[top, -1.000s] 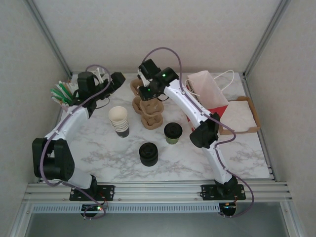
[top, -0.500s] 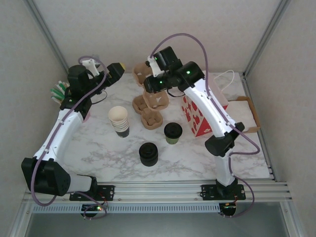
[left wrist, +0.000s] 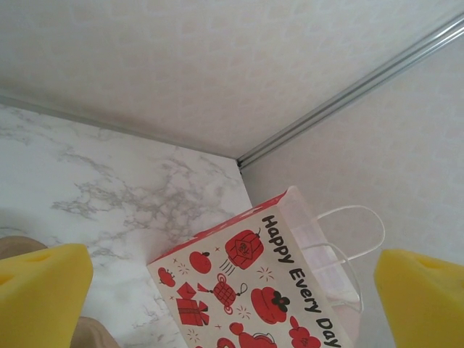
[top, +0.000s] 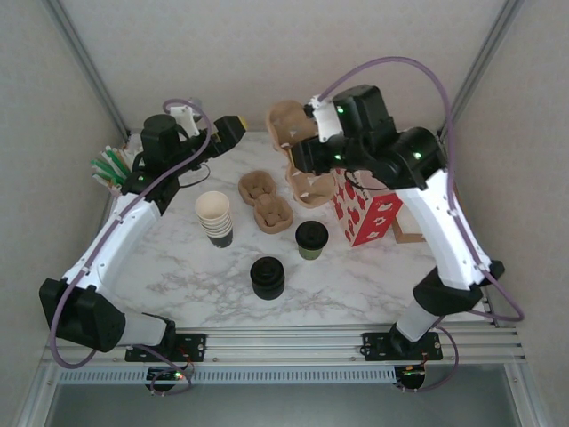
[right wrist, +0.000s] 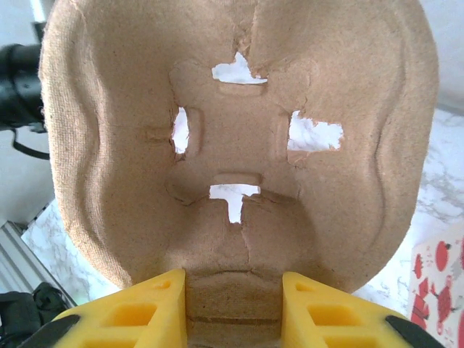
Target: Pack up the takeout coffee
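I see right gripper (right wrist: 232,293) clamped on brown cup carrier (right wrist: 232,145), up in air at far side, left of red bag (top: 366,213). Left gripper (left wrist: 232,279) high at far left, yellow fingers (left wrist: 40,290) wide apart. Takeout coffee (top: 311,238) stands on table (top: 178,267) in middle, just left of red bag, just near of other carriers (top: 265,200) lying flat

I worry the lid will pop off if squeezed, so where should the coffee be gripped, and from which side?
Grip the coffee by its green wall just under the black lid: it stands upright, and the lid's rim should stop slipping. Probably come from the near side: carriers lie close behind it and the bag stands to its right.
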Robot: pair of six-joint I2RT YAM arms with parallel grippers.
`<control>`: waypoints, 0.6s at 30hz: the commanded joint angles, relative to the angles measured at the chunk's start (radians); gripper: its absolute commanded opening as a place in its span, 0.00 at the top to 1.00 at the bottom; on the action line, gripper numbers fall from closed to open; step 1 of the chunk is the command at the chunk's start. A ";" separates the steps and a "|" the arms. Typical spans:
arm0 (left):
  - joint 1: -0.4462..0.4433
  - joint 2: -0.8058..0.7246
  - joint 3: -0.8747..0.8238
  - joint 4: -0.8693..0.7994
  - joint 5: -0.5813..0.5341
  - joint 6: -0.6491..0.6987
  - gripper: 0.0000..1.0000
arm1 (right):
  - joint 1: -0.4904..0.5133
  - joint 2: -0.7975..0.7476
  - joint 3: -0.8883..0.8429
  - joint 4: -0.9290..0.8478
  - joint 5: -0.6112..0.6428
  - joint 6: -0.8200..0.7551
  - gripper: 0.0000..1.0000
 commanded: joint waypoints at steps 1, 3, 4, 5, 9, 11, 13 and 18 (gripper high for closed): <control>-0.030 0.020 0.045 -0.008 -0.026 0.014 0.00 | -0.030 -0.072 -0.043 0.018 0.052 -0.001 0.67; -0.047 0.031 0.055 -0.012 -0.029 0.012 0.00 | -0.041 -0.112 -0.068 0.015 0.075 -0.005 0.67; -0.057 0.036 0.065 -0.015 -0.031 0.012 0.00 | -0.048 -0.133 -0.082 0.016 0.086 -0.007 0.67; -0.070 0.041 0.074 -0.020 -0.034 0.014 0.00 | -0.056 -0.148 -0.094 0.015 0.098 -0.009 0.67; -0.120 0.072 0.118 -0.043 -0.043 0.024 0.01 | -0.099 -0.212 -0.136 0.009 0.128 -0.019 0.67; -0.152 0.091 0.141 -0.050 -0.045 0.024 0.00 | -0.123 -0.238 -0.154 0.004 0.147 -0.023 0.67; -0.184 0.107 0.158 -0.052 -0.046 0.024 0.00 | -0.151 -0.257 -0.172 -0.002 0.160 -0.029 0.67; -0.276 0.164 0.208 -0.057 -0.047 0.024 0.01 | -0.224 -0.282 -0.202 -0.018 0.206 -0.045 0.67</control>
